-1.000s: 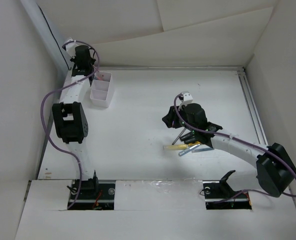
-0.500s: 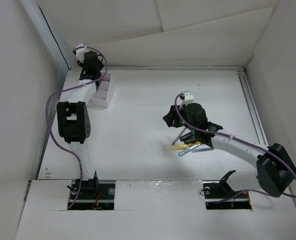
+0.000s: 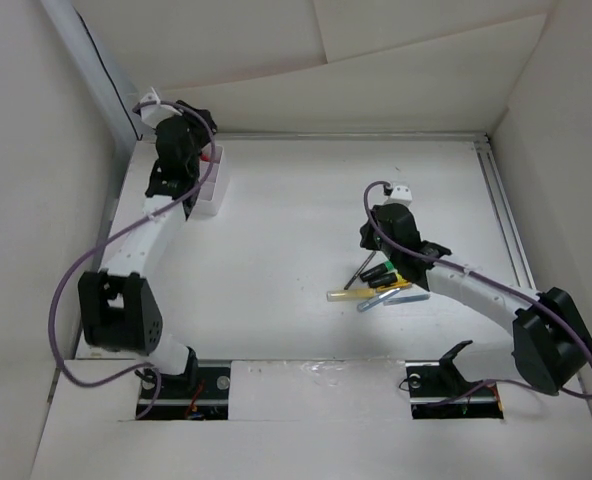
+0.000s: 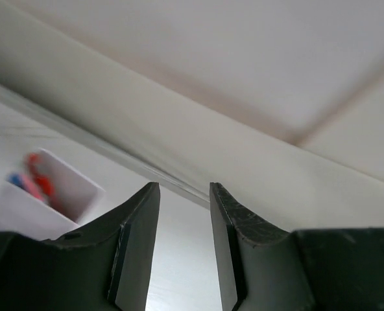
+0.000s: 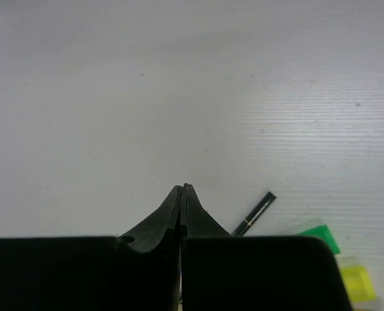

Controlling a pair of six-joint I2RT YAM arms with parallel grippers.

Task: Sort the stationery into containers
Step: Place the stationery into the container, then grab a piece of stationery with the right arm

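The white container (image 3: 206, 190) stands at the back left, with a red piece (image 3: 214, 155) in its far compartment. In the left wrist view the container (image 4: 46, 207) shows blurred red and blue pieces inside. My left gripper (image 3: 196, 155) (image 4: 183, 191) hovers at its far end, tilted toward the back wall, open and empty. The rest of the stationery lies in a pile right of centre: a thin black pen (image 3: 356, 272) (image 5: 257, 214), a yellow pen (image 3: 348, 294), a light blue one (image 3: 376, 300), and black markers with green (image 3: 379, 272) and yellow ends. My right gripper (image 3: 371, 245) (image 5: 183, 188) is shut on nothing, just behind the pile.
White walls close in the table at the back and on both sides. A metal rail (image 3: 506, 220) runs along the right edge. Purple cables loop off both arms. Green (image 5: 318, 236) and yellow (image 5: 357, 282) marker caps sit at the right wrist view's lower right.
My left gripper opened over the container and swung up toward the back wall as its elbow dropped. My right gripper shifted right off the pile and closed, holding nothing.
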